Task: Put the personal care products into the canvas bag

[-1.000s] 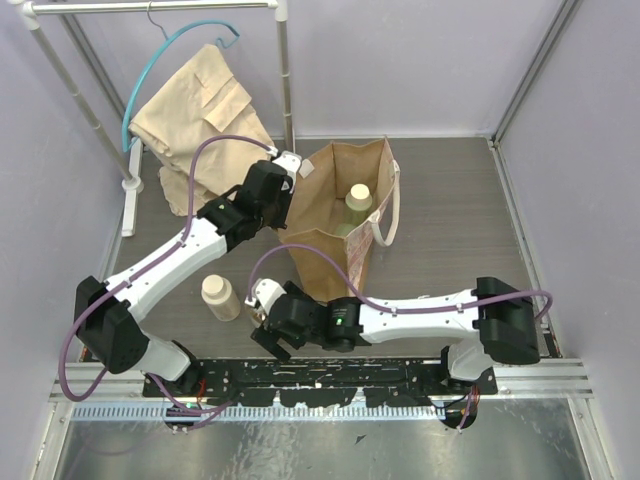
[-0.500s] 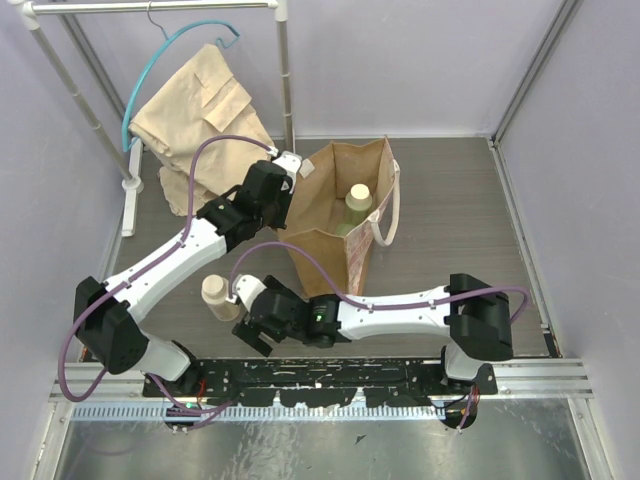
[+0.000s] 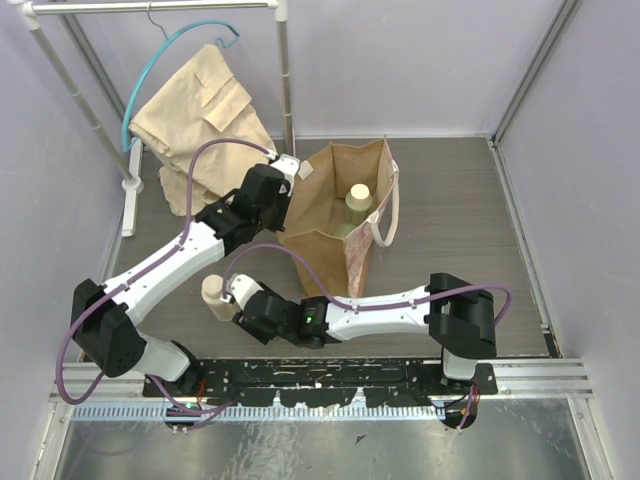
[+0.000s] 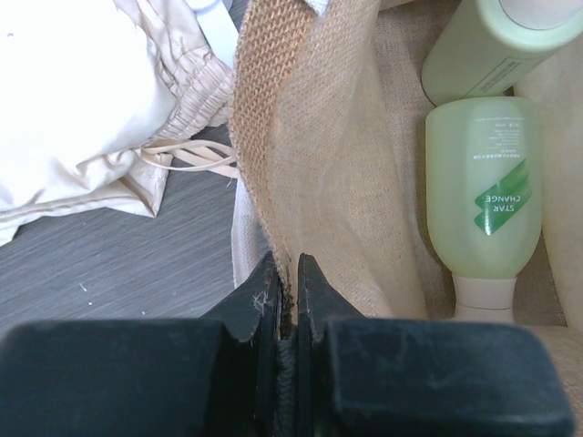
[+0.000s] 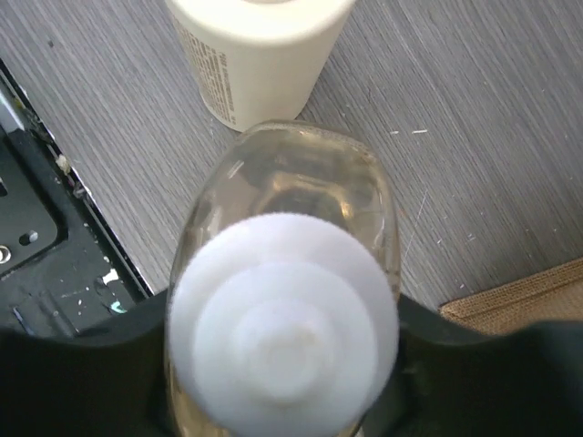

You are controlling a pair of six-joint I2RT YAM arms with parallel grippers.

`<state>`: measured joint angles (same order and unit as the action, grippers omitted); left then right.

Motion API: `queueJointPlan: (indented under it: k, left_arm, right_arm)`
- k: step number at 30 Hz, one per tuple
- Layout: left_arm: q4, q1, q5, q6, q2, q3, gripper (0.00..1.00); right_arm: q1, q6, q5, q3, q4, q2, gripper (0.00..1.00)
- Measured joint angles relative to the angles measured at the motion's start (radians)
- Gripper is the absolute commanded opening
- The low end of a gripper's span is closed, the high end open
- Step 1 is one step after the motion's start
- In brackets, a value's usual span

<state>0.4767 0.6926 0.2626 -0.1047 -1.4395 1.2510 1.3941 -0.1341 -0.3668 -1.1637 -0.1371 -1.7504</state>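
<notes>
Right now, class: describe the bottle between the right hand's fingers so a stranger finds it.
Find the tall canvas bag; the right hand sits just off its near-left corner. It grips a see-through bottle with a ribbed white cap, unlike the opaque cream bottle beside it.

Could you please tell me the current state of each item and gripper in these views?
Bag: standing, mouth open, rim pinched by the shut left gripper.
Green cylinder: inside the bag.
Round green bottle: inside the bag, beside the cylinder.
Capped bottle: outside the bag, gripped by the right gripper.
Cream bottle: upright on the table, loose.
Garment: hanging crumpled on the rack.
</notes>
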Motion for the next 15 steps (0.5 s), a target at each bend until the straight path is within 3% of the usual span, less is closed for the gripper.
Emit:
queueJointPlan:
  k: [6,15]
  left_arm:
    - [-0.004,-0.001,-0.001,0.0,0.001,0.0,0.0]
    - [-0.009,-0.001,-0.003,-0.002,0.001,-0.008,0.0]
  right_arm:
    - [0.0,-0.019,-0.016,0.019,0.019,0.006,0.07]
    - [0.0,-0.082,-0.037,0.151,-0.001,0.136,0.01]
